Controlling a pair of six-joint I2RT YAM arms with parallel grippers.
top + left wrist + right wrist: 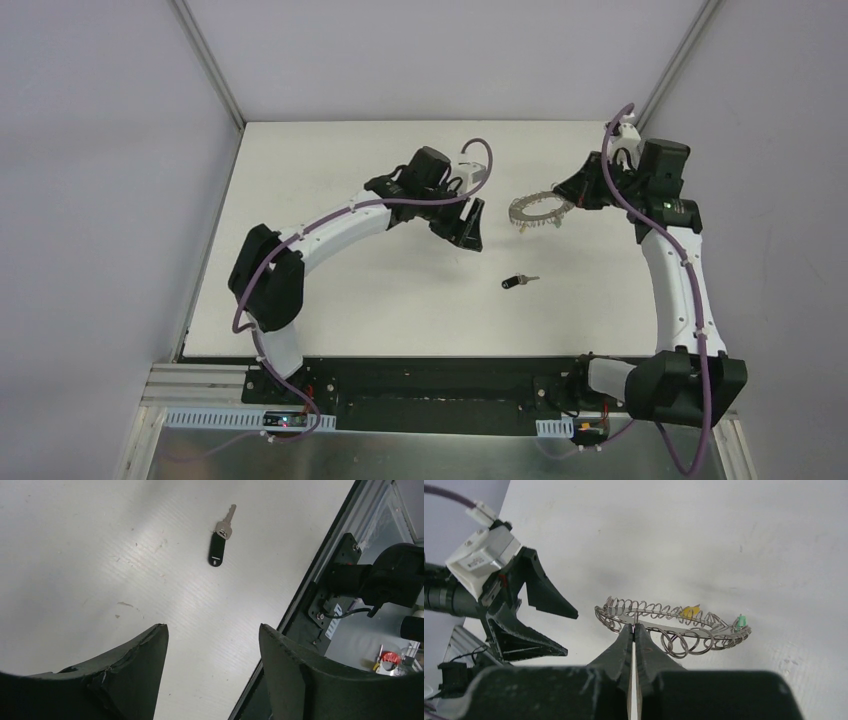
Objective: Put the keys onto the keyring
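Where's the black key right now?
Top view: the black key lies loose on the table, just below the keyring in frame, right of the left end effector.

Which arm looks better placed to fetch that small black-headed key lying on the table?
Left. The left pincer hangs open and empty near the black-headed silver key, while the right pincer is shut on the grey wire-fringed metal keyring.
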